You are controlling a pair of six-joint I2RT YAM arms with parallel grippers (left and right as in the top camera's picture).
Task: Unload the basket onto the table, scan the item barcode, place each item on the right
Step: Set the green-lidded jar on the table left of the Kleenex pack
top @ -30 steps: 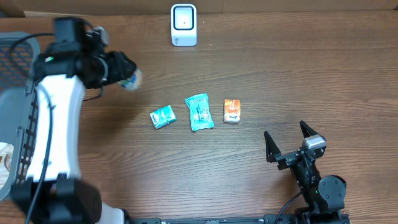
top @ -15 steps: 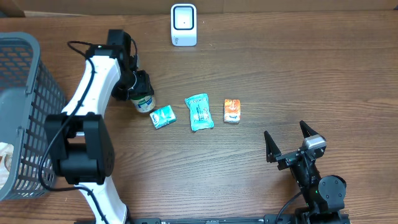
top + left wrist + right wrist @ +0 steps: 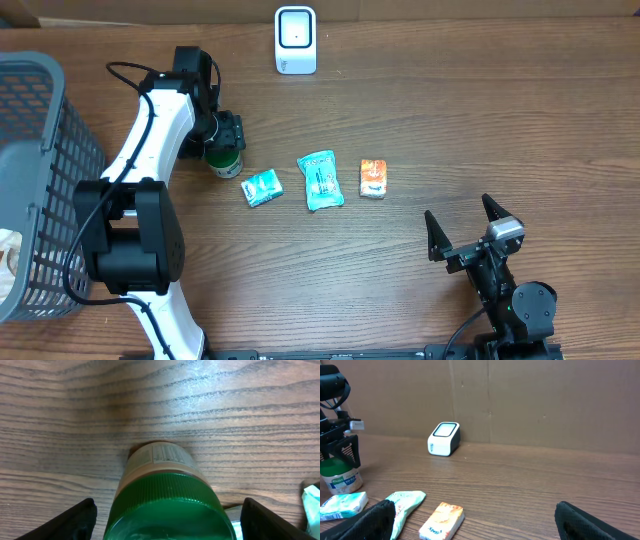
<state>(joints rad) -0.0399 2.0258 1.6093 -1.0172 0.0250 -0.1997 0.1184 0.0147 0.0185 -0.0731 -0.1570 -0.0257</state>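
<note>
Green-capped white-labelled bottle (image 3: 226,162) is standing upright, left gripper (image 3: 170,520) straddling it spread, gaps showing either side; right gripper (image 3: 465,228) is sitting spread at five o'clock.

Basket (image 3: 40,130): cut by the overhead view's left edge.
Jar (image 3: 167,497): cap cut by bottom edge, left wrist view; label print unreadable.
Teal packet (image 3: 313,504): only a corner shows there.

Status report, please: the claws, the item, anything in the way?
Left claw open, straddling upright green-capped jar. Right claw open, empty. Nothing between jar and scanner.
</note>
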